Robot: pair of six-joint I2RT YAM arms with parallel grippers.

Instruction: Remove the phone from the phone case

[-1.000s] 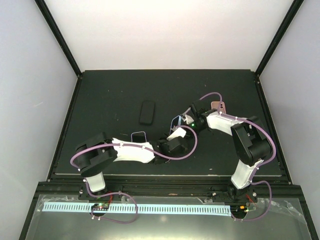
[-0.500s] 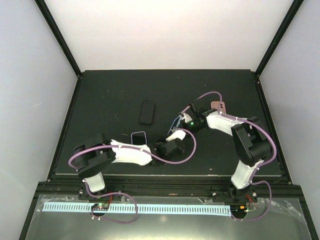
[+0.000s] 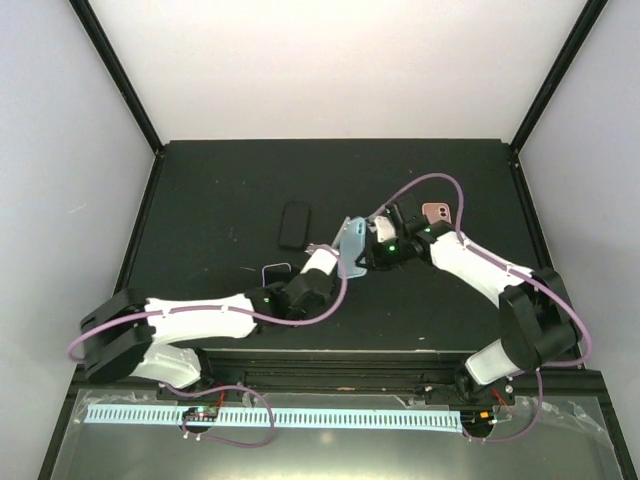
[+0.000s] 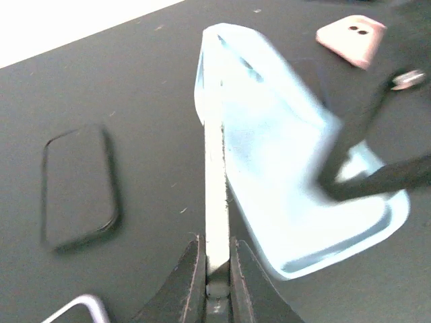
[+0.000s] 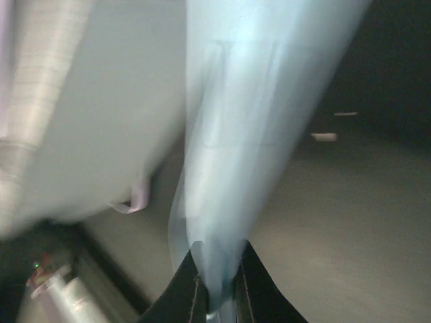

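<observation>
Right of a black phone-like slab [image 3: 294, 224] lying on the tabletop [image 3: 220, 190], the left pincer [image 4: 217, 259] clamps the thin phone beside the pale blue phone case [image 4: 289, 182] near the frame's centre, and the right pincer [image 5: 219, 272] grips the case.

Phone case [image 3: 352, 243] — pale blue, translucent shell with rounded corners and a raised lip. Lifted clear of the dark table [image 3: 200, 200], right of its centre, stood on edge and tilted. Bowed open to one side in the left wrist view. Thin white strip [image 4: 214, 202] along one long edge — the phone. Heavily blurred in the right wrist view.
</observation>
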